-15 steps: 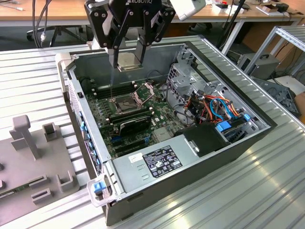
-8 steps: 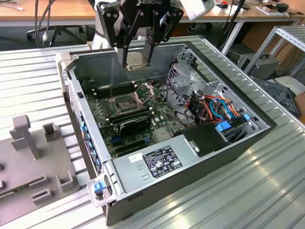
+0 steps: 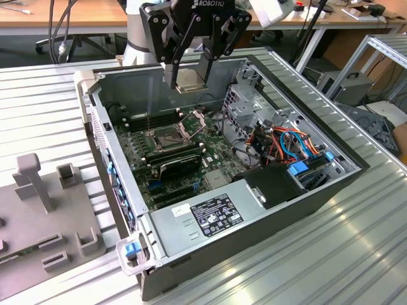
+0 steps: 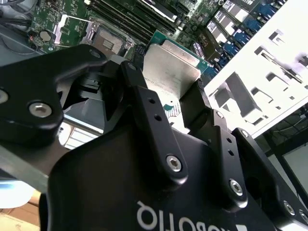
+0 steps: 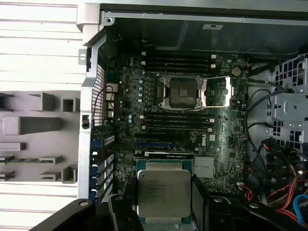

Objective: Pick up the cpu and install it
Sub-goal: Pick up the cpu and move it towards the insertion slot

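The cpu (image 5: 163,192), a flat square chip with a dull silver-grey top on a green backing, is held in mid-air by the claw (image 3: 190,81), whose black fingers (image 4: 144,103) are closed against two opposite edges of the chip, metal face turned up toward the claw's palm. In the exterior view the chip is seen raised above the open computer case (image 3: 127,89), clear of everything inside it. Beneath it, on the green motherboard (image 5: 226,134), the socket (image 5: 182,91) is laid bare, with its hinged frame (image 5: 226,91) swung open to one side. The socket is flanked by rows of long black memory sticks (image 5: 178,63) on both sides. In the first wrist view the chip and the socket are seen well apart, with a bank of memory sticks between them. A grey power supply (image 3: 203,219) with a printed label is mounted along the near edge of the case, and a tangle of orange, blue and black cables (image 3: 292,143) is packed toward the exterior view's right. A grey fixture (image 3: 38,216) with upright blocks and slots is set just beside the case, on the exterior view's left. Case and fixture are carried by a ribbed metal counter (image 3: 331,254).
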